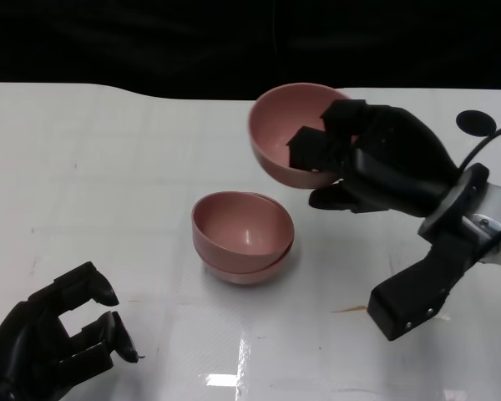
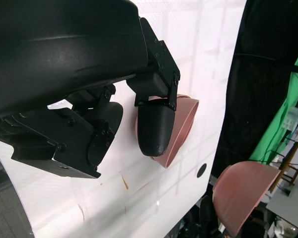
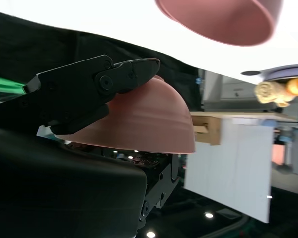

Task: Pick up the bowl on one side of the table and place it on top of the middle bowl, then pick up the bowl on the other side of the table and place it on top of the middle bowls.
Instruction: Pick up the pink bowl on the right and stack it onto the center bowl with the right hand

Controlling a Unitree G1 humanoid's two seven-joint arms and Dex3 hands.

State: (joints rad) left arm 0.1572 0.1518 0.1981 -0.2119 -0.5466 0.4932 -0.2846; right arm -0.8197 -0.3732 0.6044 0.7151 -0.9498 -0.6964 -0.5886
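Right robot hand [image 1: 351, 154] clamped on raised pink bowl [image 1: 288, 134]; its underside only in wrist view.

Under the top pink bowl [image 1: 242, 230], only a thin rim of the bottom bowl [image 1: 244, 271] peeking out at 6 o'clock. Part of the lifted bowl [image 1: 288, 134] hidden behind the right hand [image 1: 359, 159]. Left hand [image 1: 50, 342] cut off by the picture edge at 7 o'clock. Small dark spot [image 1: 476, 123] at 2 o'clock, too small to tell.

Glossy black right hand [image 1: 376, 159], matte black left hand [image 1: 54, 342], silver forearm [image 1: 497, 230], thin black cable [image 1: 484, 142]
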